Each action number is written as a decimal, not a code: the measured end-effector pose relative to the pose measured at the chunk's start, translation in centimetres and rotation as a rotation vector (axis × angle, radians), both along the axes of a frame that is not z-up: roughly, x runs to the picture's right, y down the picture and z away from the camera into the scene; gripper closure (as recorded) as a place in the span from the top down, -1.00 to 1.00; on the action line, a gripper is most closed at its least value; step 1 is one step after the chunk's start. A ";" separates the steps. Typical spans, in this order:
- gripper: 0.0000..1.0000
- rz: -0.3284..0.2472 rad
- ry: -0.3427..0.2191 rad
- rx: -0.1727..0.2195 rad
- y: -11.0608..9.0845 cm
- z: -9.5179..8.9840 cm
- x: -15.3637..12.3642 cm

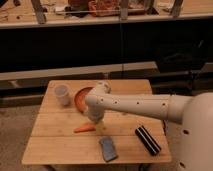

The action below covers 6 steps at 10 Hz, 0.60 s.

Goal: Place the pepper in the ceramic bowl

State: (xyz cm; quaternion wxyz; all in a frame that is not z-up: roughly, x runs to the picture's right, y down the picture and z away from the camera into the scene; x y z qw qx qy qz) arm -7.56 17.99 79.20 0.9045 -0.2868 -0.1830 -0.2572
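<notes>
The orange pepper [84,129] lies on the wooden table [55,145], left of centre. The ceramic bowl [80,96], brown-rimmed with an orange inside, stands behind it; my arm covers its right part. My gripper [94,120] hangs at the end of the white arm, pointing down, just above and right of the pepper's thick end.
A small white cup [62,94] stands left of the bowl. A blue-grey sponge [108,149] lies near the front edge. A black striped object [148,139] lies at the front right. A dark shelf wall rises behind the table.
</notes>
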 end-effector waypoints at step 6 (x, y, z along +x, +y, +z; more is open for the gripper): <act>0.60 -0.013 -0.020 -0.007 0.3 2.5 -0.2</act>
